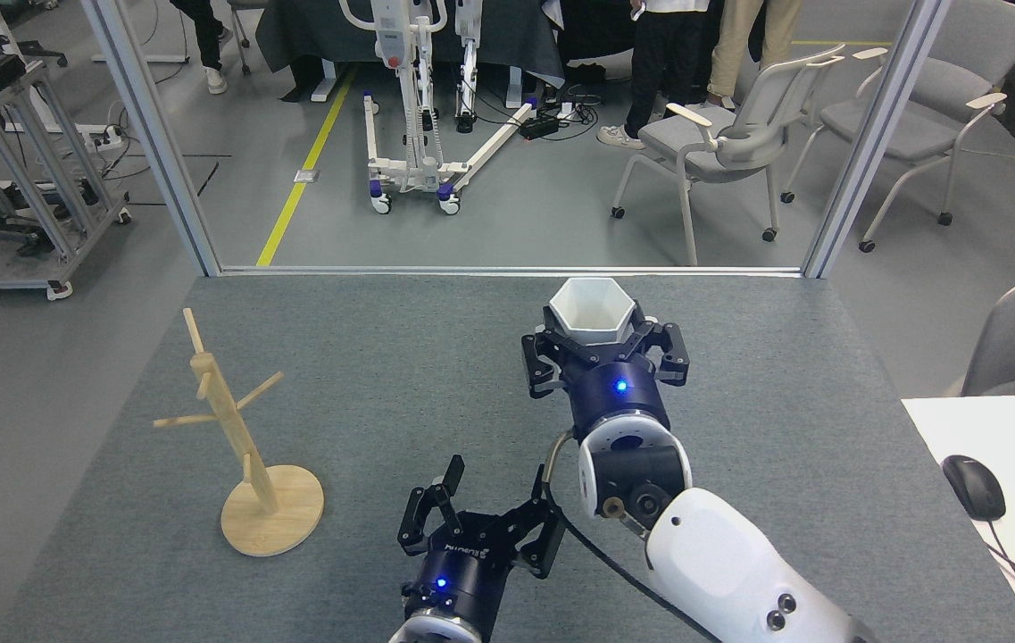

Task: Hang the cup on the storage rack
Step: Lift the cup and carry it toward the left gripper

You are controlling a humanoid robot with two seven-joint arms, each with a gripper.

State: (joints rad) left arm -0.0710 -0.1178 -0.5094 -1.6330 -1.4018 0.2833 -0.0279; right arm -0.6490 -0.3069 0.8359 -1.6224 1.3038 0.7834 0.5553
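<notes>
Head view: white faceted hexagonal-rimmed cup [590, 311] clamped upright in right gripper [603, 350] above middle of grey felt worktop [382, 357], left gripper [480, 513] near front edge with fingers spread wide, light wooden pegged mug tree [235, 429] well apart at left.

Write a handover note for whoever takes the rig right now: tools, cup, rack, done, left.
Right tool: shut on the cup, held above the table at centre, rim up.
Left tool: open, empty, well above the table near the front edge.
Storage rack: upright at the table's left, pegs bare, well apart from the cup.
Done: cup grasped and lifted.
Left: carry it left to the rack, slip its tab hole over a peg, release. The tab is not visible in this view.
</notes>
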